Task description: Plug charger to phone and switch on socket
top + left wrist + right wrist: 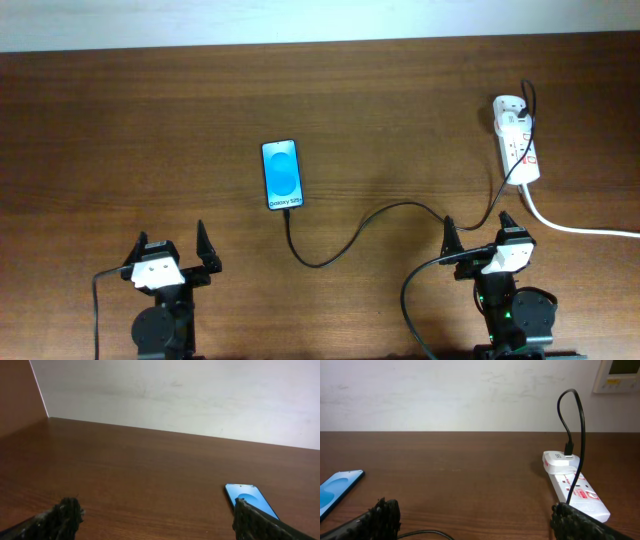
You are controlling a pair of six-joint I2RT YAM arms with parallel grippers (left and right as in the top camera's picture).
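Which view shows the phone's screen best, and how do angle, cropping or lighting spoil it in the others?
Overhead: the phone is whole and evenly lit, its screen glowing bright. Left wrist: seen at a shallow slant, partly hidden low right. Right wrist: only part shows, cropped at the left edge; the socket is clearer.

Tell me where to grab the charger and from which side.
Grip the charger on its short straight run beside the phone, coming from above and closing across it: it lies flat on the table and curves further along.
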